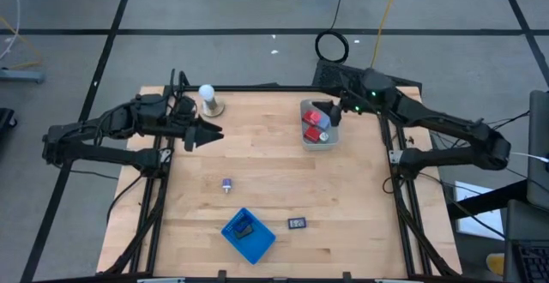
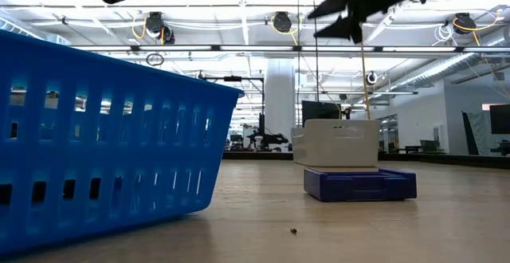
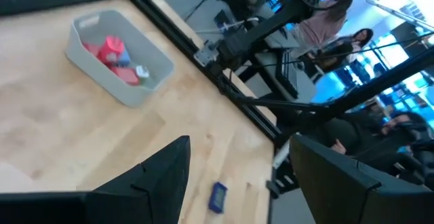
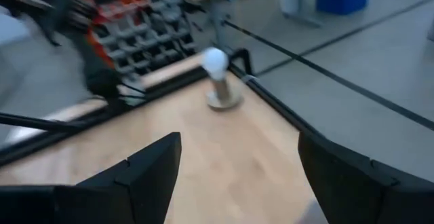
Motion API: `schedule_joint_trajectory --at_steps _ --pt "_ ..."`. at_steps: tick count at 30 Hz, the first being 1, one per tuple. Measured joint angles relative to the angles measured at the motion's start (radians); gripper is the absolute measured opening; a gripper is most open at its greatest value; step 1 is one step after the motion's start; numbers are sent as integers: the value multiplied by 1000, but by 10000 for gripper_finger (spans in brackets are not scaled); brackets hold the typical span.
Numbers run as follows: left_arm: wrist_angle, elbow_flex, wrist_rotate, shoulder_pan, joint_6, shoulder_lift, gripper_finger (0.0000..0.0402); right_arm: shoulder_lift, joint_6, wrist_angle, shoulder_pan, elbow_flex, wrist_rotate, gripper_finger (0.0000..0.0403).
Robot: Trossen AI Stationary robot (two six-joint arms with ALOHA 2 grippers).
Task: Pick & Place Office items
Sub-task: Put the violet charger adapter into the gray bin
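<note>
A clear bin [image 1: 319,127] at the far right holds red blocks [image 1: 314,117] and a pale blue piece; it also shows in the left wrist view [image 3: 119,56]. A small purple bit [image 1: 226,184] lies on the table's middle. A flat black rectangle [image 1: 297,223] lies near the front, beside a blue tray [image 1: 254,242] that holds another black piece [image 1: 244,227]. My right gripper [image 1: 333,105] is open and empty above the bin's far side. My left gripper [image 1: 208,133] is open and empty, above the table at the far left, pointing right.
A white ball on a round stand [image 1: 208,99] stands at the far left edge, close behind my left gripper; it also shows in the right wrist view [image 4: 217,75]. Bare wood lies between the bin and the blue tray. People show beyond the table's right edge [image 3: 332,27].
</note>
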Motion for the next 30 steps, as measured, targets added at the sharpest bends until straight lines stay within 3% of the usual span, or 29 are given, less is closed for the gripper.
schedule_joint_trajectory --at_steps 10,13,19,22,26,30 --pt "-21 -2 47 -150 -256 28 251 -84 215 -15 143 0 29 290" --pt "111 -2 88 -202 -296 54 251 -95 255 -20 170 0 29 290" --pt "452 -1 181 -263 -111 117 251 -101 262 -21 208 0 29 290" --pt "555 -1 253 -263 -98 144 250 -101 269 -21 222 0 29 290" --pt "562 5 151 -276 -117 169 250 -101 284 -21 237 0 29 290" --pt "271 154 31 -339 -119 173 250 -101 321 -20 242 0 27 290"
